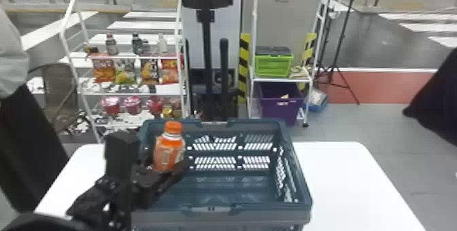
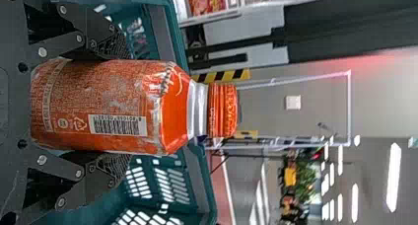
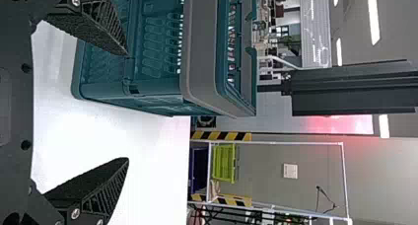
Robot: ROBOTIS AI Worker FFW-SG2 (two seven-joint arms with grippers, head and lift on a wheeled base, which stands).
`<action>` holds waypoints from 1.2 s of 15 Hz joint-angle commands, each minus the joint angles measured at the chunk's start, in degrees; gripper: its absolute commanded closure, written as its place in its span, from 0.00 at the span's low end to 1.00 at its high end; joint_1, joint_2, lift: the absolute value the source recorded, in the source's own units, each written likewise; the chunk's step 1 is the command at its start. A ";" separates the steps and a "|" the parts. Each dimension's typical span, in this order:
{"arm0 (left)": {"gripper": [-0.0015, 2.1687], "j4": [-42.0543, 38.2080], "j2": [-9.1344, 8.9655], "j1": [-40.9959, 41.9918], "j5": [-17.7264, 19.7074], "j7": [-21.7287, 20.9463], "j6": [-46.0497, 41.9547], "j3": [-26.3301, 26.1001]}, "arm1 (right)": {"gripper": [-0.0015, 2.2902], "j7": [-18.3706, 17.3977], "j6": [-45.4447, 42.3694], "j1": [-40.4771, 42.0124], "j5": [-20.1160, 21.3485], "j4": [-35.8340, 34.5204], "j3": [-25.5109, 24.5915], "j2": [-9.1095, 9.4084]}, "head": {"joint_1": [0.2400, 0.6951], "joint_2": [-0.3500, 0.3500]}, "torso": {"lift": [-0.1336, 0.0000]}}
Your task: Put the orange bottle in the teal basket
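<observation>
An orange plastic bottle with a ribbed orange cap (image 2: 223, 110) stands nearly upright in the grasp of a robot's left hand (image 2: 118, 106), its two black fingers pressed to either side of the bottle (image 1: 169, 154), at the left part of a teal, open-topped plastic basket (image 1: 268, 208) with slatted walls. The basket sits on a white, round-cornered table (image 1: 343, 179). The robot's right hand (image 3: 127, 107), its fingers spread wide with nothing between them, is over the table near the basket's side.

The job looks close to done: the bottle has been picked up and brought to the basket's opening, though whether its base touches the bottom cannot be told. What appears to be left is to lower it if need be, let go and draw the hand clear.

The bottle's wrap-around orange label (image 2: 116, 87) bears a white-backed barcode (image 2: 117, 125), a triangular recycling mark (image 2: 80, 124) and rows of fine print. Beyond the table, brightly printed snack bags (image 1: 149, 70) hang on a white rack (image 1: 129, 94).
</observation>
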 commanded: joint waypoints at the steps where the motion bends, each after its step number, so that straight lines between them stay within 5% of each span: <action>1: 0.26 7.89 2.66 -7.91 0.00 -1.70 2.22 -4.70 | 0.06 -0.06 0.02 0.09 0.31 0.62 -0.56 0.85 | 0.57 0.50 | 1.00; 6: 0.26 24.24 6.79 -23.47 1.32 -7.68 5.03 -16.30 | 0.06 -0.15 -0.33 0.61 0.66 1.85 -1.79 2.34 | 0.57 0.50 | 1.00; 10: 0.26 34.43 7.85 -31.99 3.25 -13.75 7.32 -22.01 | 0.06 -0.15 -0.68 1.14 0.83 2.37 -2.15 2.78 | 0.57 0.50 | 1.00; 14: 0.26 42.34 6.79 -37.35 -1.14 -20.87 7.49 -25.00 | 0.06 -0.15 -0.68 1.40 1.45 2.55 -2.06 3.05 | 0.57 0.50 | 1.00; 18: 0.26 50.52 2.13 -40.60 -7.91 -26.67 7.14 -26.93 | 0.06 -0.15 -0.86 2.02 1.89 2.55 -2.15 3.40 | 0.57 0.50 | 1.00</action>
